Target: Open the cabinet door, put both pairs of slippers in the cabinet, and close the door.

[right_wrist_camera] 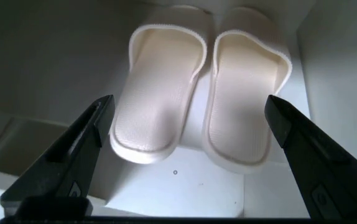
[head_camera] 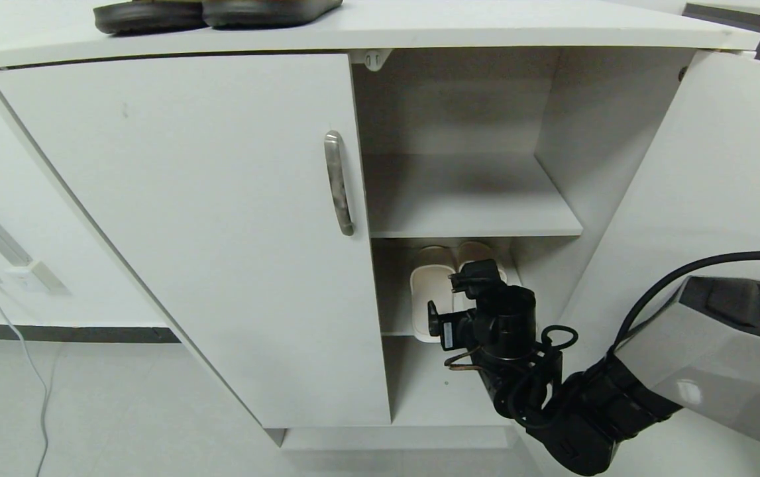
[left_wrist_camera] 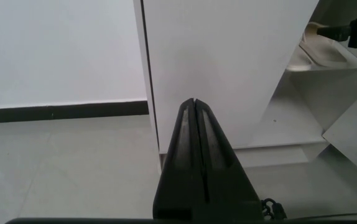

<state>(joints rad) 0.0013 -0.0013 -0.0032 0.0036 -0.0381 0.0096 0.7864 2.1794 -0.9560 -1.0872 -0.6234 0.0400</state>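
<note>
Right pincer (right_wrist_camera: 189, 106) gapes wide and empty, cream slippers (right_wrist_camera: 163, 93) just beyond its tips inside the cabinet (head_camera: 174, 218). Left pincer (left_wrist_camera: 194, 106) is closed, empty.

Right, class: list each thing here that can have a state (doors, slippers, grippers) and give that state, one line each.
Right cabinet door: open.
Left cabinet door: shut.
White slippers: inside the cabinet, side by side on the lower shelf.
Dark slippers: on the cabinet top, not yet put away.
Right gripper: open, empty, facing the white slippers.
Left gripper: shut, empty, outside the cabinet.
</note>
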